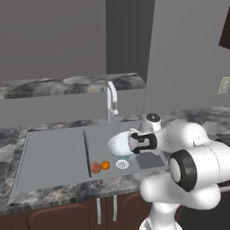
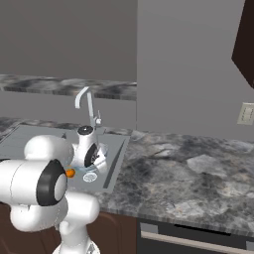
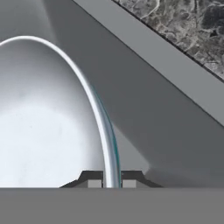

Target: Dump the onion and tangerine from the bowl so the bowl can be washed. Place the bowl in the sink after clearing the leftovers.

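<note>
The white bowl (image 1: pixel 117 144) rests tilted inside the sink (image 1: pixel 54 155), beside the round drain (image 1: pixel 122 164), and nothing lies in it. My gripper (image 1: pixel 131 144) reaches into the basin from the right and is shut on the bowl's right rim. In the hand view the thin rim of the bowl (image 3: pixel 43 131) runs straight down between the gripper's (image 3: pixel 112 183) two fingertips (image 3: pixel 94 183). The reddish-brown onion (image 1: pixel 95 168) and the smaller orange tangerine (image 1: pixel 105 165) lie side by side on the basin floor, left of the drain. The tangerine (image 2: pixel 70 172) peeks out beside my arm.
A curved silver faucet (image 1: pixel 111 101) stands behind the basin. The ribbed drainboard lies to the left. Grey marble counter (image 2: pixel 188 173) stretches to the right of the sink (image 2: pixel 116 158), with a raised ledge (image 1: pixel 67 85) behind and dark cabinets below.
</note>
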